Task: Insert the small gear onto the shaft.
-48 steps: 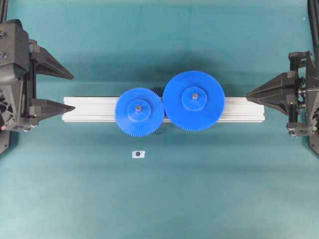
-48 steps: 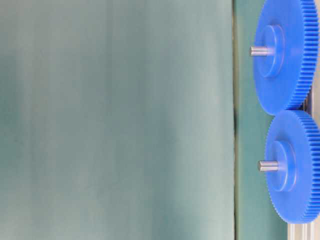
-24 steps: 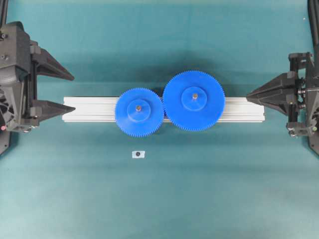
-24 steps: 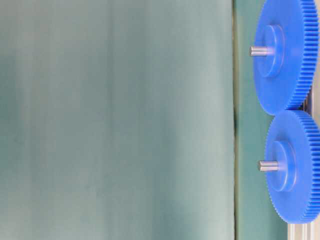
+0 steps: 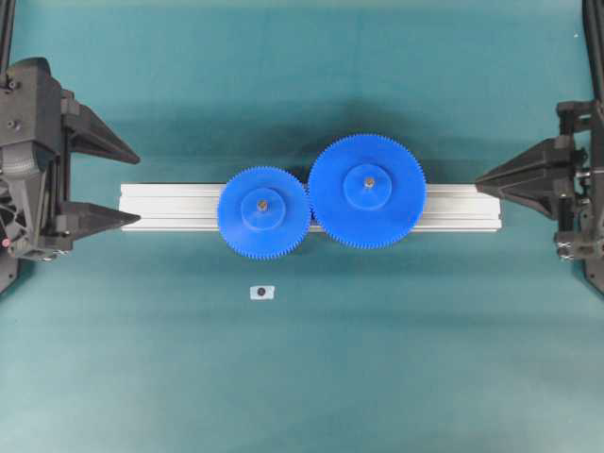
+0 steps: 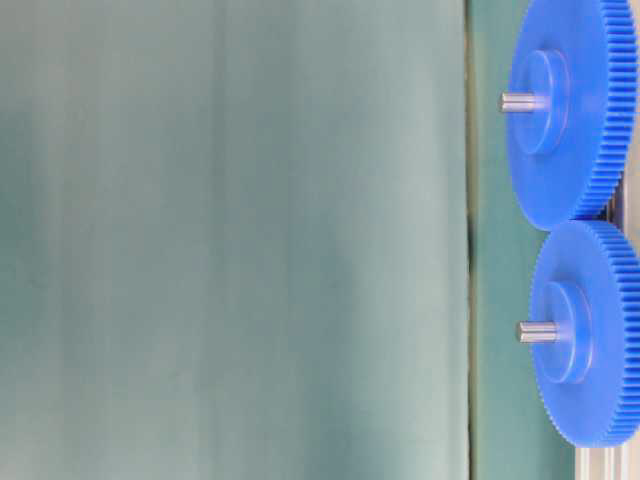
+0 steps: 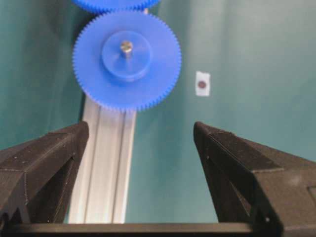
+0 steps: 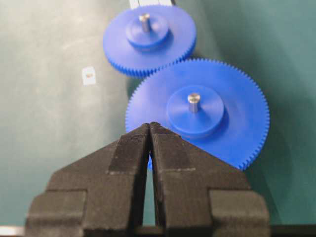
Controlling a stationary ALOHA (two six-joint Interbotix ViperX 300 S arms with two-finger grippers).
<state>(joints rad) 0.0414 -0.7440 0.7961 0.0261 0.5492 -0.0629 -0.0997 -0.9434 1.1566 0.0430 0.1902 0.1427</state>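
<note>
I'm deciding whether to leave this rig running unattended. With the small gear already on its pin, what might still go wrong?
The small gear sits on the shaft with its teeth meeting the larger gear, so a bump to either would likely disturb both. The open left gripper hovers well above the end of the aluminium rail; coming down, it might shove the rail. The shut right gripper points at the rail's other end.

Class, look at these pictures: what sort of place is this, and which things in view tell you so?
Most likely a robotics lab test bench. A plain teal mat covers the table, two black robot grippers, left gripper and right gripper, face in from opposite sides, and the small gear and larger gear sit on pins along an aluminium rail.
</note>
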